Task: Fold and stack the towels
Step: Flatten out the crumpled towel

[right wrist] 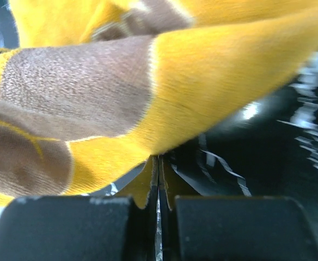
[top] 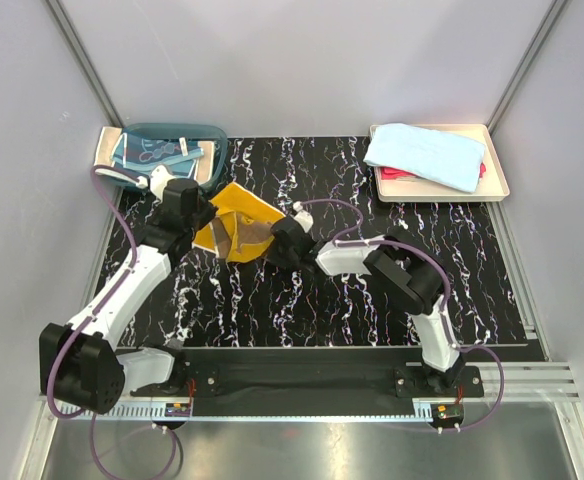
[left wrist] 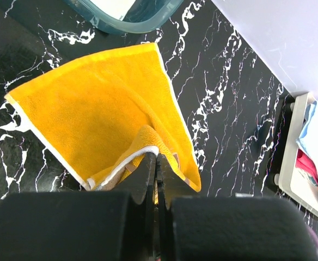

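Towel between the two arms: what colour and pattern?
Orange-yellow towel with brown print and a white edge; the print is clearest in the right wrist view.

We find bare tabletop (top: 372, 300) across the centre and lower right of the top view — open passage. At upper left the teal basin (top: 215, 140) stands in the way; at upper right, the cream tray (top: 499, 188) under a light blue towel (top: 427, 155). Left of centre, the orange-yellow towel (top: 242, 205) is pinched in the left hand (top: 207, 224), with the right hand (top: 271, 240) at its edge.
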